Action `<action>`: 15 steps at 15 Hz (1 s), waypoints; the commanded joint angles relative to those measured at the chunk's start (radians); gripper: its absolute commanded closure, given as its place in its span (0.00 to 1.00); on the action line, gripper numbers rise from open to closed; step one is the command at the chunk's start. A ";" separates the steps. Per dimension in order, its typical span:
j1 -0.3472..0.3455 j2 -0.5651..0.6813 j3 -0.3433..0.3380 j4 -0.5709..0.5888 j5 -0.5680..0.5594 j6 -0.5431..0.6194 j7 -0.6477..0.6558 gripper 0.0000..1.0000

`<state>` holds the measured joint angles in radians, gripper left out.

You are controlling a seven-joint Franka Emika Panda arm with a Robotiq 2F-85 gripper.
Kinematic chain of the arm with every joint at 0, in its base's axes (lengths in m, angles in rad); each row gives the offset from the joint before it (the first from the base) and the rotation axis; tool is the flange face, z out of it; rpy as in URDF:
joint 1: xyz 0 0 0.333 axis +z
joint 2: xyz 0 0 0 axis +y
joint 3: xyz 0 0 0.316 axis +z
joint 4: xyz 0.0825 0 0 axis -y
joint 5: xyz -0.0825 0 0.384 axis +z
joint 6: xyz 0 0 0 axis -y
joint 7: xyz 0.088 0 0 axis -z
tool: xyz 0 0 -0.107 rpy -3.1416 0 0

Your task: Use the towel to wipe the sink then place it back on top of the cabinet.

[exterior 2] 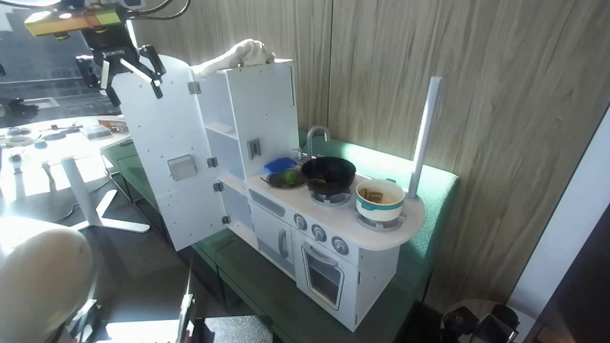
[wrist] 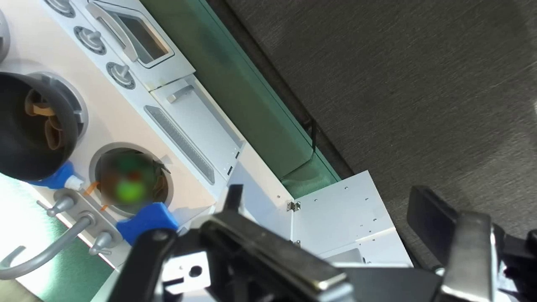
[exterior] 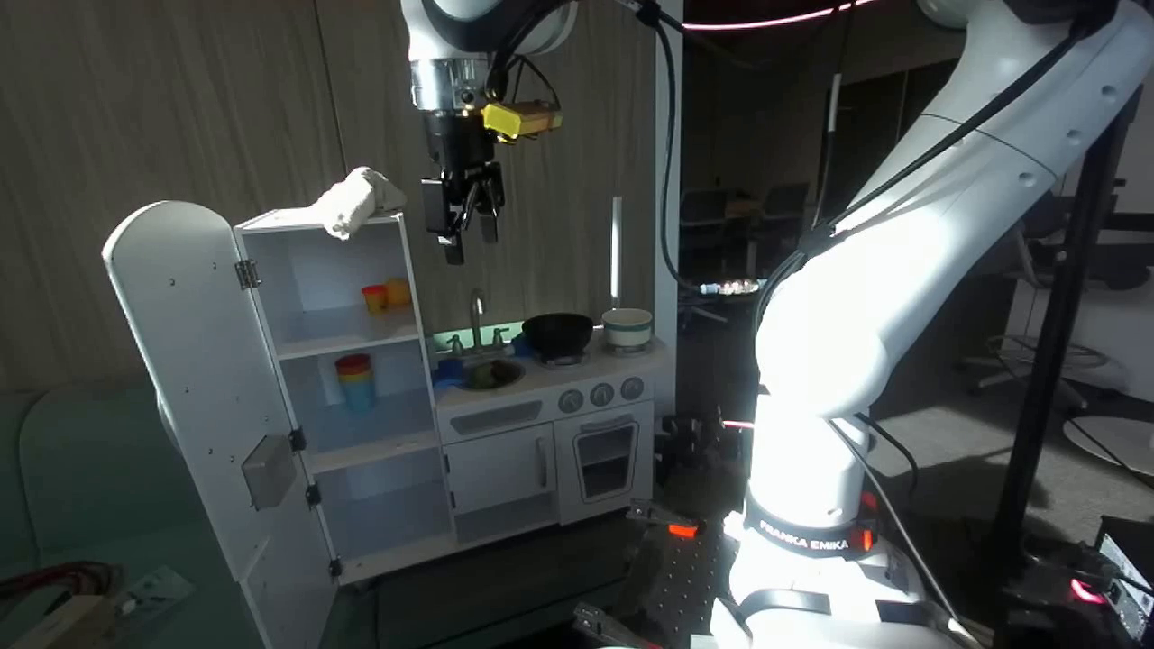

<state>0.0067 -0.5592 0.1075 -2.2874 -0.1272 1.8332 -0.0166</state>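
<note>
The white towel [exterior: 356,200] lies crumpled on top of the tall white cabinet [exterior: 279,218], with one end hanging over the front edge. It also shows in an exterior view [exterior 2: 240,55]; it is out of the wrist view. The sink [exterior 2: 276,180] is a round basin in the counter beside the cabinet, with a green thing and other small items inside. The sink's rim [wrist: 94,167] shows at the left of the wrist view. My gripper [exterior: 471,243] is open with nothing between its fingers [wrist: 327,201]. It [exterior 2: 137,95] points down in front of the cabinet near top height, apart from the towel.
The cabinet door [exterior 2: 162,143] stands wide open. A curved faucet [exterior 2: 317,138] rises behind the sink. A blue item [wrist: 149,220] lies at the sink's edge. A black pan [exterior 2: 329,174], a white pot [exterior 2: 380,200] and an upright post [exterior 2: 425,136] stand along the counter.
</note>
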 commanded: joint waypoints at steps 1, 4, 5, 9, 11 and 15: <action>0.000 0.044 -0.027 0.053 -0.006 0.085 0.039 0.00; -0.036 0.150 -0.059 0.203 -0.009 0.154 0.079 0.00; -0.043 0.185 -0.066 0.257 -0.006 0.163 0.087 0.00; -0.068 0.354 -0.082 0.484 -0.032 0.204 0.092 0.00; -0.076 0.442 -0.102 0.594 -0.025 0.207 0.094 0.00; -0.082 0.620 -0.148 0.806 0.010 0.258 0.069 0.00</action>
<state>-0.0706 -0.0868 -0.0160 -1.6789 -0.1361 2.0653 0.0612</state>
